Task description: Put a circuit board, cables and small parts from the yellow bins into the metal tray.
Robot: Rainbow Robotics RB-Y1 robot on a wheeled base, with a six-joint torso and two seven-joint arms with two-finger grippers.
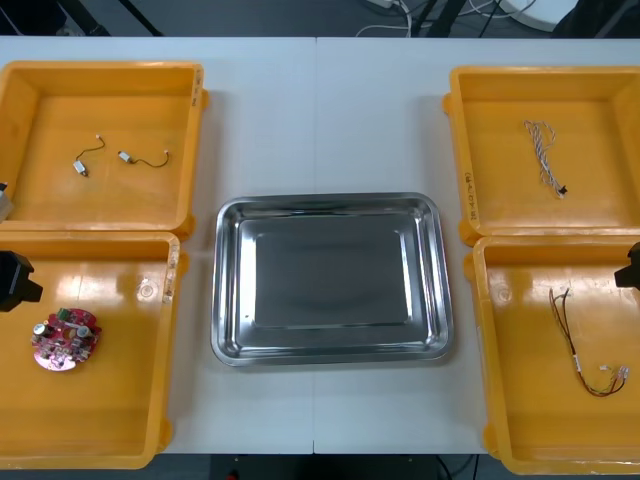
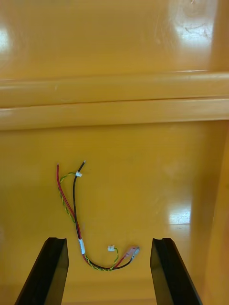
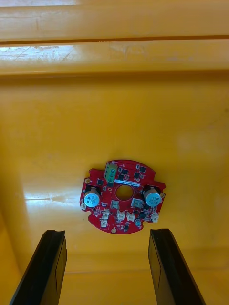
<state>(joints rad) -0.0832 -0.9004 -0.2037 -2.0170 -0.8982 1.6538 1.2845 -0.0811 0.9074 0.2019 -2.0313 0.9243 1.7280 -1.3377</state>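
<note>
The left gripper [image 3: 106, 240] is held over the near left bin [image 1: 110, 410], its two black fingers [image 3: 50, 267] spread apart and gripping nothing. Just beyond the fingertips, a round red board [image 3: 123, 195] is seen lying flat on the bin's floor, roughly centred between the fingers and touched by neither. In the front view the board [image 1: 65, 338] is placed in the left part of that bin, well apart from the bin's right wall, which stands between it and the tray.

The right gripper [image 2: 108, 243] is held over the near right bin [image 1: 530, 410], also released, with its fingers wide apart. A red, yellow and black cable [image 2: 76, 219] is laid on the floor between and just beyond the fingertips, its looped end nearest them; no finger touches it. From the front, this cable [image 1: 585, 345] is seen toward the right side of the bin.

A bare, shiny metal tray [image 1: 330, 270] is set on the light table [image 1: 320, 120] between the two pairs of bins. In the far left bin [image 1: 120, 90], two small metal parts [image 1: 125, 157] with thin dark wires are laid near each other. In the far right bin [image 1: 600, 100], a twisted blue and white cable [image 1: 545, 155] is stretched out.
</note>
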